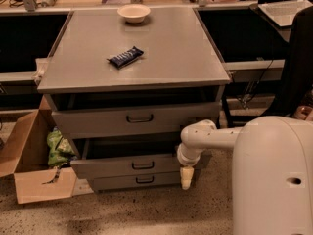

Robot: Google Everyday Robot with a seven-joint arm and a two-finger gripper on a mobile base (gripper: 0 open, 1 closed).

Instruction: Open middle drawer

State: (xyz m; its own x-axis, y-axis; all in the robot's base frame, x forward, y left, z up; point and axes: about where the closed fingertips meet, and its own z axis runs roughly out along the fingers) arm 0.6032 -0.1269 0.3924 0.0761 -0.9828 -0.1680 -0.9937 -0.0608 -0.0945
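Note:
The grey cabinet (132,77) has three drawers. The middle drawer (112,167) is wide and shallow with a small dark loop handle (143,165). It stands pulled out a little, with a dark gap above its front. My gripper (186,178) points down at the right end of this drawer's front, close to it. The white arm (210,138) reaches in from the right. The taller top drawer (98,121) also sits slightly out. The smallest drawer (117,181) is below, nearly flush.
A white bowl (134,12) and a dark snack bar (125,56) lie on the cabinet top. An open cardboard box (29,180) with a green bag (58,148) inside sits on the floor at the left. My white body (274,180) fills the lower right.

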